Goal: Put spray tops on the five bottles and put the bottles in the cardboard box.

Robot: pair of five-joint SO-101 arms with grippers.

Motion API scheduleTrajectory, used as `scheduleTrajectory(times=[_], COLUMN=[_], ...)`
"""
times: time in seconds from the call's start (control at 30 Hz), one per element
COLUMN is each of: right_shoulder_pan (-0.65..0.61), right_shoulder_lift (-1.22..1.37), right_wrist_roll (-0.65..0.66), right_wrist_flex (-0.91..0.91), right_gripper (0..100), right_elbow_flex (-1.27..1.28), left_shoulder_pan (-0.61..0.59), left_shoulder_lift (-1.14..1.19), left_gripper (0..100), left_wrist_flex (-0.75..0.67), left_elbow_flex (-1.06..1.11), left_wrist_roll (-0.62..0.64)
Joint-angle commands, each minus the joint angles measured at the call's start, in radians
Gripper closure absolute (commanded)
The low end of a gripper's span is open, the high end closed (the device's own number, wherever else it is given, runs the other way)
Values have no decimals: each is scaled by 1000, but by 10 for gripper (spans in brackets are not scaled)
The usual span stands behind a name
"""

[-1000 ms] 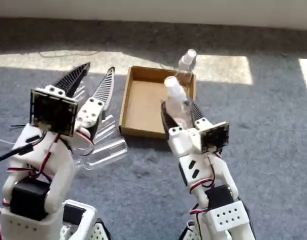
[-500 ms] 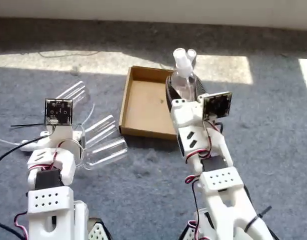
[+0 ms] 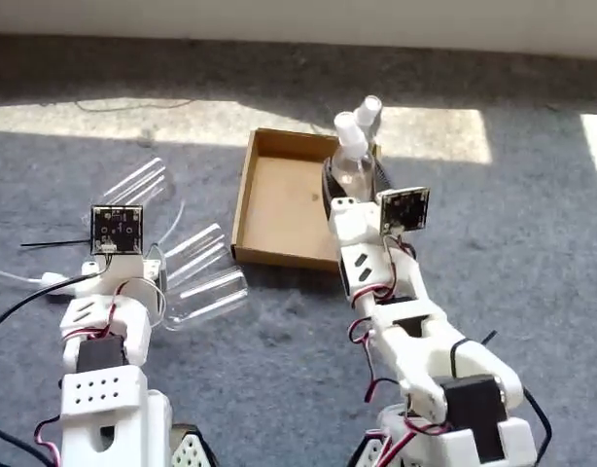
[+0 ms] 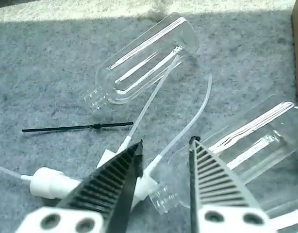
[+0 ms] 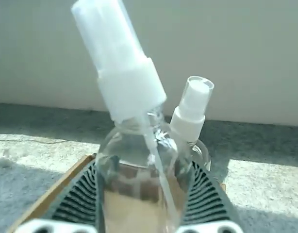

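Left gripper (image 4: 166,143) hovers with jaws apart over loose spray tops (image 4: 49,180) and uncapped bottles (image 3: 203,282) lying on the carpet (image 3: 532,243), left of the cardboard box (image 3: 242,199). Right gripper (image 3: 354,190) is clamped on a capped bottle (image 5: 139,165), tilted, over the box's far right corner, next to a second capped bottle (image 5: 190,114). Suggest: straighten it, lower it inside the wall, don't clip the neighbour, then release.

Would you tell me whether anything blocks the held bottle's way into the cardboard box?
Nothing visible does: the cardboard box floor is bare. A second capped bottle stands beyond the held bottle, at the far corner.
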Motion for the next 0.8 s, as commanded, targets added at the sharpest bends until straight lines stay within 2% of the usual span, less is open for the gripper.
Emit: scheduleTrajectory(times=[0.0,0.27,0.47,0.63,0.77], right_shoulder_pan=[18,21,45,68,73], right_shoulder_lift=[51,183,239,254,255], right_wrist_roll=[-9,-9,-11,-110,-120], right_wrist_flex=[-96,-189,-191,-188,-186], right_gripper=[995,995,995,995,995], right_elbow_flex=[-54,-56,-65,-87,-107], left_shoulder_pan=[-2,-2,-2,-2,-2], left_shoulder_lift=[-16,-16,-16,-16,-16], left_gripper=[846,846,846,846,846], left_wrist_flex=[-20,-20,-20,-20,-20], left_elbow_flex=[-5,-4,-2,-2,-2], left_wrist_roll=[-2,-2,-2,-2,-2])
